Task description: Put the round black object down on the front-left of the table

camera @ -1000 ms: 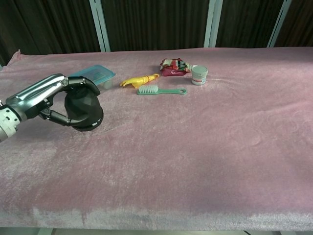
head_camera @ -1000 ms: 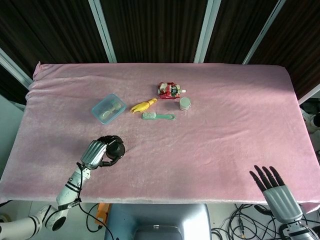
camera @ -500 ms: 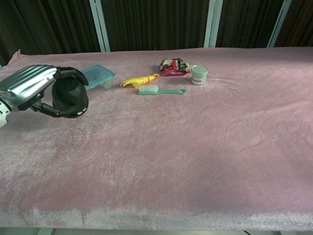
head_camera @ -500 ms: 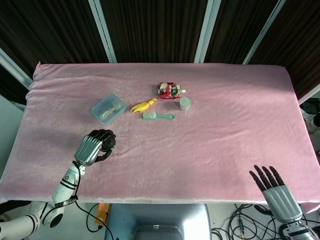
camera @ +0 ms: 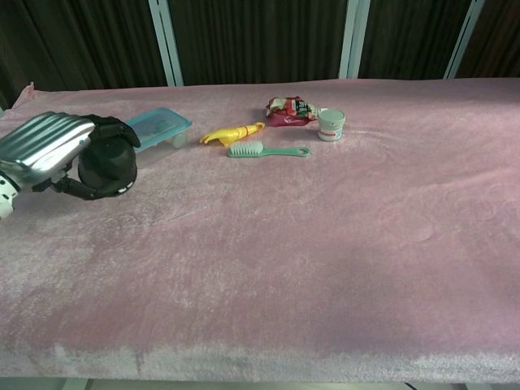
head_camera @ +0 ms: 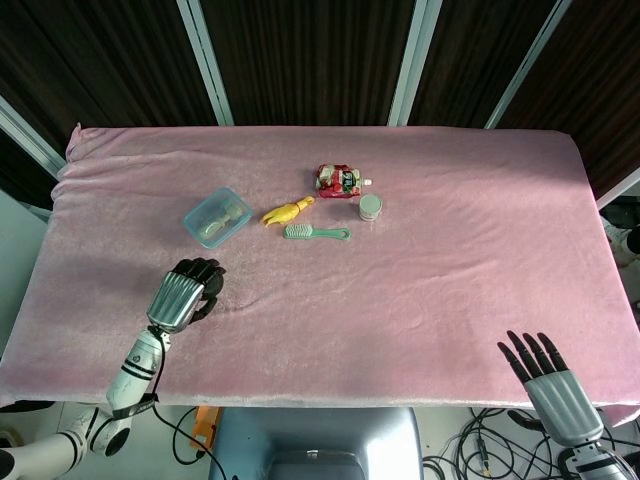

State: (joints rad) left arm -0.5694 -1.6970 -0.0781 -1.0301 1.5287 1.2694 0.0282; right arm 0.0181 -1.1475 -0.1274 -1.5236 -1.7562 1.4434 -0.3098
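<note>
Left hand: the silver ribbed left hand [camera: 49, 150] is curling its dark fingers [camera: 110, 126] around the round black object [camera: 110, 166], gripping it from above and behind.
Right hand: the right hand [head_camera: 550, 385] is hanging off the front edge of the tabletop, fingers spread, holding nothing.
Object position: the round black object is sitting inside the left hand's grasp over the front-left of the tabletop [head_camera: 450, 250], just in front of the blue container [camera: 160, 126]; whether it is touching the cloth cannot be told.
Shapes and textures: the object is looking smooth, dark and dome-like; the tabletop is wearing a soft pink velvety cloth.
</note>
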